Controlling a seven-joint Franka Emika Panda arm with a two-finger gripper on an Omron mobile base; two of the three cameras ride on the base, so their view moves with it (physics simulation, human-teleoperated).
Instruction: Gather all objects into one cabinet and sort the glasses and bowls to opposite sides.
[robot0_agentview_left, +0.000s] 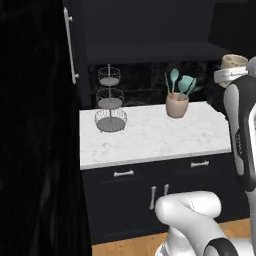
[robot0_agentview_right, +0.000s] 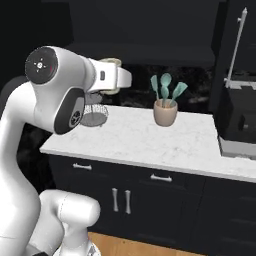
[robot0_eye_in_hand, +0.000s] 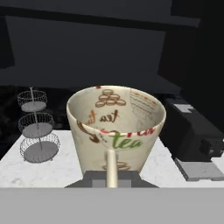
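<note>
- In the left base view, the white arm rises at the right edge. Above its top, a tan mottled mug shows, high above the surface. The white gripper shows just below the mug, holding it. On the white marble surface stand a three-tier wire basket stand at the left and a beige crock of teal utensils near the back wall. A tall black cabinet door with a long silver bar handle is at the left.
- In the right base view, the arm's hand reaches to the right, and the rim of the mug shows just behind it, well above the surface. The wire stand is partly hidden behind the arm. The crock stands in the middle, and a dark appliance is at the right end.
- In the hand view, the gripper is closed tightly on the handle of the mug, with one finger on each side. The mug is upright, open at the top, and printed with the word "tea". It is in the air over the surface, with the wire stand at the left and the dark appliance at the right.
</note>
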